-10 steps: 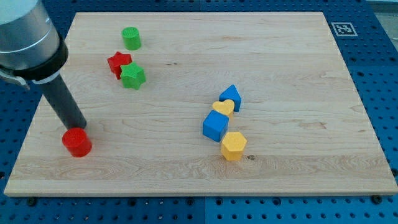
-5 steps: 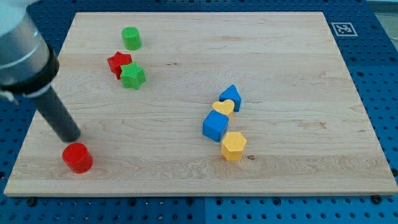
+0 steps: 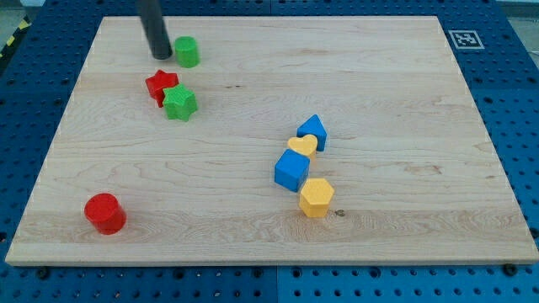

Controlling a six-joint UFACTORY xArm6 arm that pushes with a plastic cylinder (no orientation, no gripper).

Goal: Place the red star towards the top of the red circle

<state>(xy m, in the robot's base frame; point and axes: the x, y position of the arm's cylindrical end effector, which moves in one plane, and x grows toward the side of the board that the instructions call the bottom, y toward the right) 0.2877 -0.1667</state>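
The red star [image 3: 162, 86] lies flat near the bench's [image 3: 379, 84] top left, touching the green star [image 3: 179, 103]. The red circle [image 3: 105, 213] sits well below. My tip [image 3: 161, 55] stands beside the green cylinder [image 3: 186, 52]; no fingers exist.

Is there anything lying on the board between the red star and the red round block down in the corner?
No. In the camera view, only bare wood lies between the red star and the red circle.

Robotics lab: wooden desk [image 3: 379, 76] on blue perforated base [image 3: 514, 101], fiducial marker [image 3: 462, 39] at corner
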